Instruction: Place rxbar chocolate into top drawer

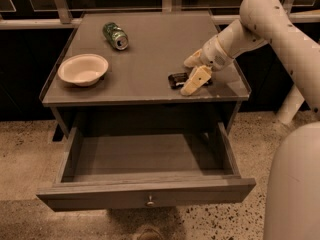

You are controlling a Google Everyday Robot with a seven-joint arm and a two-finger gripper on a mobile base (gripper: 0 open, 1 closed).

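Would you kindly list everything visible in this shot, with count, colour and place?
rxbar chocolate: one, black, flat on the tabletop near its front right
soda can: one, green, on its side at the tabletop's back left
bowl: one, cream, upright at the tabletop's front left
table: one, grey, centre of view
top drawer: one, grey, pulled open under the tabletop
knob: one, metal, drawer front centre
floor: speckled beige, around the table
arm: one, off-white, reaching in from the right
gripper: one, cream, closing, fingers either side of the bar's right end
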